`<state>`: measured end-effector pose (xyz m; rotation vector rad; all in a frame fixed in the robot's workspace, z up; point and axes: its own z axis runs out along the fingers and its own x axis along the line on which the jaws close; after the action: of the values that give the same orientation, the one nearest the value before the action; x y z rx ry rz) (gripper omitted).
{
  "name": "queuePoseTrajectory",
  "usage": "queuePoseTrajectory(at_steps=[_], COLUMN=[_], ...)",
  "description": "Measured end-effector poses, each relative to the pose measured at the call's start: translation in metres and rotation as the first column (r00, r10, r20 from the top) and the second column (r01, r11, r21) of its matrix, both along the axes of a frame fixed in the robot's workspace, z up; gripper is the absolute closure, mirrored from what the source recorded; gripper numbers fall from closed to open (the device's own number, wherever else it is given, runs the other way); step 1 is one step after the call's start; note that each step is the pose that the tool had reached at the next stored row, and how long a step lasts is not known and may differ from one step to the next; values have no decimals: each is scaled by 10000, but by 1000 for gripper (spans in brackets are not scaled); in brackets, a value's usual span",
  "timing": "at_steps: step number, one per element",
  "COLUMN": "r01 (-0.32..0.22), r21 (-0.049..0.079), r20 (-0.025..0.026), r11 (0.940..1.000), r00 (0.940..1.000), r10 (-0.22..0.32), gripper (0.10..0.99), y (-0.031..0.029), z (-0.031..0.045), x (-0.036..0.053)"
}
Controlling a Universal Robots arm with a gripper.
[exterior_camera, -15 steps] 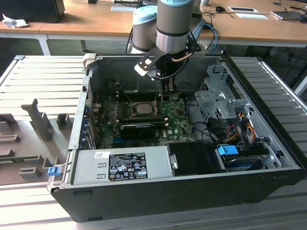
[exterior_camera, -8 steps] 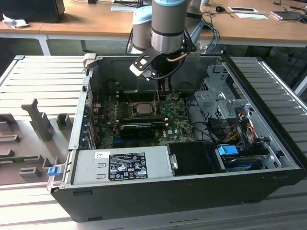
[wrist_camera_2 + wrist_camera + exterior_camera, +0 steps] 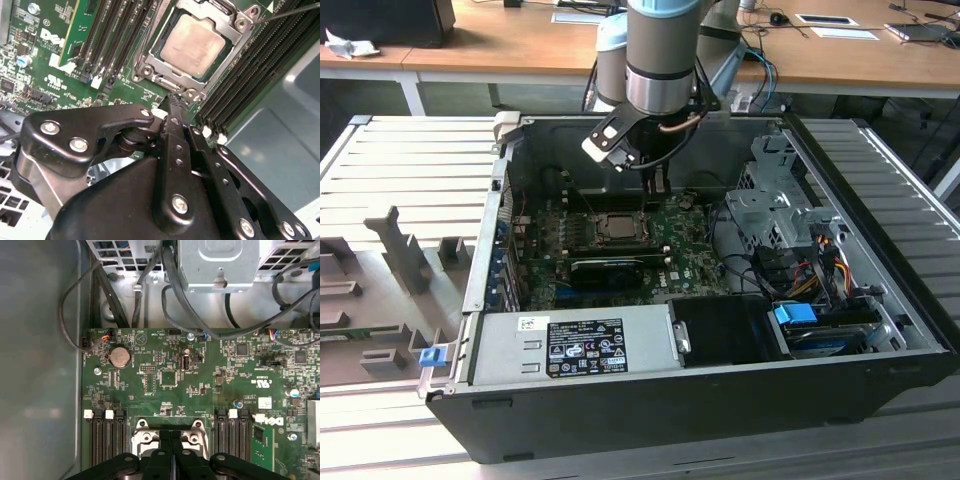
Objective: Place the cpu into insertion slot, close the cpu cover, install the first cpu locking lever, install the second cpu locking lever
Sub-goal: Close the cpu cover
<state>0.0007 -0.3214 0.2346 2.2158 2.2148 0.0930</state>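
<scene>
Second wrist view: black pincer (image 3: 174,101) fully closed, gripping nothing, tips beside silvery windowed metal cpu cover (image 3: 165,80) lying over beige square cpu (image 3: 197,42).

Black metal computer case (image 3: 720,400) lies open on a grey ribbed table (image 3: 410,170). Green motherboard (image 3: 695,265) sits flat inside, with a long black graphics card (image 3: 605,270) on its near part. Grey power supply box (image 3: 500,350) with a black label sits along the front wall. Silver perforated drive cage (image 3: 770,205) is toward the exterior view's right, orange and yellow wires (image 3: 830,265) just below it, a blue plastic tab (image 3: 795,315) near them. Grey plastic fixtures (image 3: 405,250) stand outside on the exterior view's left. Wooden desk (image 3: 500,40) behind. First wrist view: round silver coin battery (image 3: 120,356), black cables (image 3: 175,290), long black memory slots (image 3: 105,440) with white latches.
</scene>
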Motion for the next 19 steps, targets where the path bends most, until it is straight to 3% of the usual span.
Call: queuePoseTrajectory(at_steps=[4,11,15,19], r01=[-56,-199,-737,-740], r21=[0,0,-1,-1], r20=[-34,-44,-44,-43], r11=[10000,9998,9973,9973], r00=[10000,9998,9973,9972], r10=[56,199,737,740], gripper=[980,980,980,980], y=[0,-8,-9,-8], z=[-68,-150,-171,-181], x=[-77,-249,-291,-468])
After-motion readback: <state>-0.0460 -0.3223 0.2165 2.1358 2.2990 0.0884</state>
